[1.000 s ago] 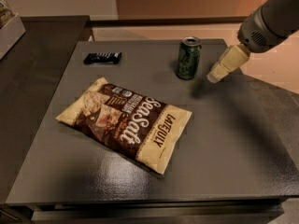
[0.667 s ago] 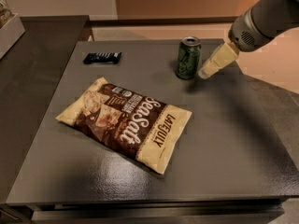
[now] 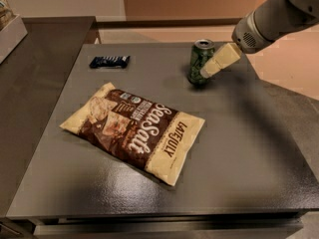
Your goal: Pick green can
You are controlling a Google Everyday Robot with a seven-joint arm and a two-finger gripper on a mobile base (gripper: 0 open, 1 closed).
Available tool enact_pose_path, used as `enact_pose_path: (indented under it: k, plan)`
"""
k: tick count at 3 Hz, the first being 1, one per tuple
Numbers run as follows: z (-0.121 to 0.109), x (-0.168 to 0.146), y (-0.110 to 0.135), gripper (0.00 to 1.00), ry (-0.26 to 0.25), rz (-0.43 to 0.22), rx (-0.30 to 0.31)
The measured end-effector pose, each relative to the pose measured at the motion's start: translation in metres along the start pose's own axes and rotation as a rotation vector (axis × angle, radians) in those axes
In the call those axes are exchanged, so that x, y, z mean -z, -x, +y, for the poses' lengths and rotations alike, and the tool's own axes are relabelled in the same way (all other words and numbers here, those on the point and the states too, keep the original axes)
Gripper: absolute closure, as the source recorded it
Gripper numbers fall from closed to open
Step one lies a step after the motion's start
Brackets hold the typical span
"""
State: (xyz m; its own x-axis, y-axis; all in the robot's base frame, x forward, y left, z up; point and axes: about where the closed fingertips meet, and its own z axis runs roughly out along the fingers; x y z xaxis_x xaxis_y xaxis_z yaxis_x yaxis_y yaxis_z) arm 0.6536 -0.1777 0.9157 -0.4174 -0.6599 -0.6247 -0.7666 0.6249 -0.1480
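The green can (image 3: 198, 62) stands upright at the far middle of the dark table (image 3: 234, 148). It has a dark green mottled body and a silver top rim. My gripper (image 3: 210, 68) comes in from the upper right on a grey arm. Its cream-coloured tip overlaps the can's right side, at about mid-height. I cannot tell whether it touches the can.
A large brown and cream chip bag (image 3: 134, 128) lies flat in the middle of the table. A flat dark blue candy bar wrapper (image 3: 109, 61) lies at the far left. A second dark counter (image 3: 35, 73) adjoins on the left, with a box corner (image 3: 7, 26) on it.
My gripper has moved left toward the green can, from beside it on the right to overlapping its right side. The can, bag and wrapper have not moved.
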Motion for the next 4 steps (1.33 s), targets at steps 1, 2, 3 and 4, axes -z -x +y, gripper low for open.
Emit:
enact_pose_path:
  k: [1, 2, 3, 4]
  plan:
    - [-0.005, -0.013, 0.010, 0.00, 0.007, -0.024, -0.021]
    - [-0.006, -0.026, 0.019, 0.00, 0.026, -0.034, -0.033]
    - [-0.003, -0.037, 0.023, 0.00, 0.053, -0.035, -0.038]
    - [-0.001, -0.044, 0.024, 0.18, 0.068, -0.033, -0.045]
